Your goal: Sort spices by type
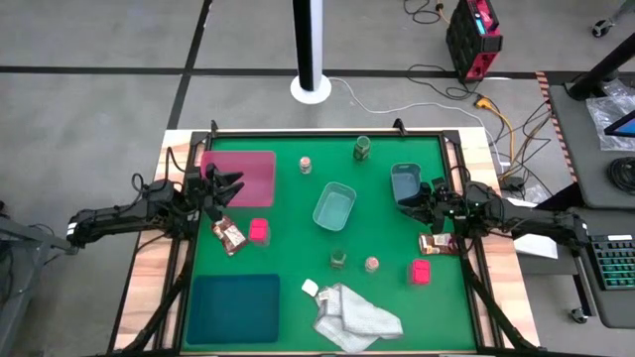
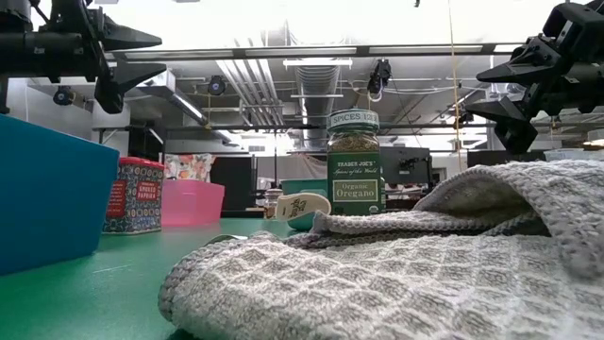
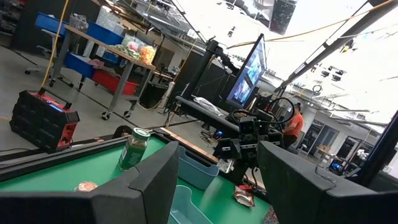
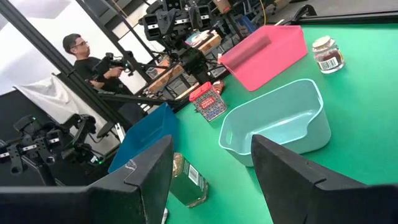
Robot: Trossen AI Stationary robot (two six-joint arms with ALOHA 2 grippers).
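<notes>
Both grippers hang open above the green table and hold nothing. My left gripper hovers over the pink tray, with a brown sachet and a pink block lying nearer. My right gripper hovers beside the bluish tub, with the second sachet and pink block lying nearer. A tan-topped jar and a green jar stand upright at the far side. Another green jar and tan-topped jar stand near the cloth.
A pink tray lies far left and a teal tray near left. A light teal tub sits mid-table. A white-grey cloth lies crumpled at the near edge. A person stands beyond the table's left side.
</notes>
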